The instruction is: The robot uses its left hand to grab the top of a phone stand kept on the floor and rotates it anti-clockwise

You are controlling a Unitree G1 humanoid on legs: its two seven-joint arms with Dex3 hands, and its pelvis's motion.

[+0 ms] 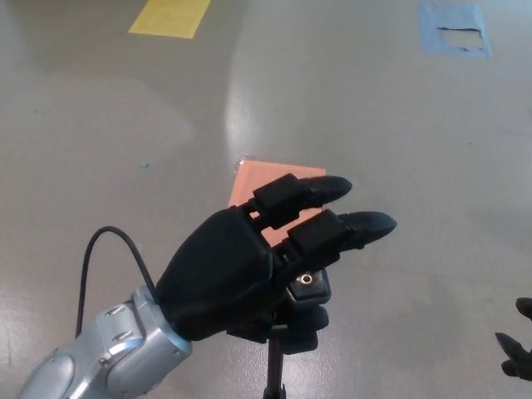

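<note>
Most of the phone stand (306, 287) is hidden: only its black head with a small brass-coloured screw socket shows beneath the fingers, and a thin black pole runs from it down to the bottom edge of the picture, so its foot on the floor (399, 133) is cut off. The right hand (517, 349) is barely in view at the lower right corner, just a few dark fingertips, and whether it is open or closed cannot be told.

At the far left of the grey floor a black cable (104, 258) loops up from the silver forearm (108, 353). A yellow tape patch (170, 17) lies at the top edge towards the left. Near the middle a salmon-coloured square (270, 176) lies flat, its near side covered by the fingers. A blue tape patch (453, 29) with a torn centre sits near the top right corner.

The left hand (241, 278) comes in from the lower left and sits over the top of the stand. Its two fingers (349, 229) stretch forward, nearly straight and slightly apart, above the stand's head, while the thumb curls under against it. The palm covers the head's left side, so how firm the grip is stays unclear.
</note>
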